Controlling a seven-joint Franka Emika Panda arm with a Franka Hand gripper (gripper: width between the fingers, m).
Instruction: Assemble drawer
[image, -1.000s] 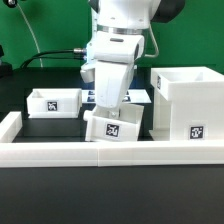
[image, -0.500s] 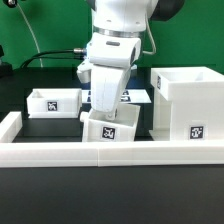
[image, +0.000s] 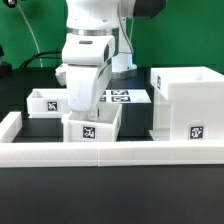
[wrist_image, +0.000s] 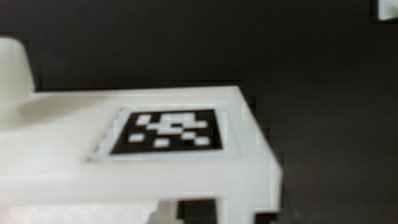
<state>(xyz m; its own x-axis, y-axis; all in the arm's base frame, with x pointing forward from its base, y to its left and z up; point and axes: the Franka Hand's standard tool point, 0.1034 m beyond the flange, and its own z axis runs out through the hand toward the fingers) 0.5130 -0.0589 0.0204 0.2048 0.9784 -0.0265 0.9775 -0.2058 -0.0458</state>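
My gripper (image: 88, 112) reaches down into a small white tray (image: 92, 128) with a tag on its front and is shut on the tray's wall. This tray sits close behind the front wall, left of centre in the exterior view. In the wrist view the tray's tagged face (wrist_image: 169, 132) fills the lower left of the frame, and my fingers show only as dark shapes at the edge, near the gripper (wrist_image: 222, 212). A second small tray (image: 47, 102) stands at the exterior view's left. The tall square hollow box (image: 188, 105) with a tag stands at the right. A knob shows on the held tray's left side.
The low white wall (image: 140, 153) borders the black table along the front and at the left end (image: 8, 125). The marker board (image: 122, 97) lies flat behind the held tray. A green backdrop and black cables are at the back.
My arm has moved toward the exterior view's left, carrying the tray from beside the tall box to left of centre. The tray was tilted and now sits level. The marker board is now partly uncovered.
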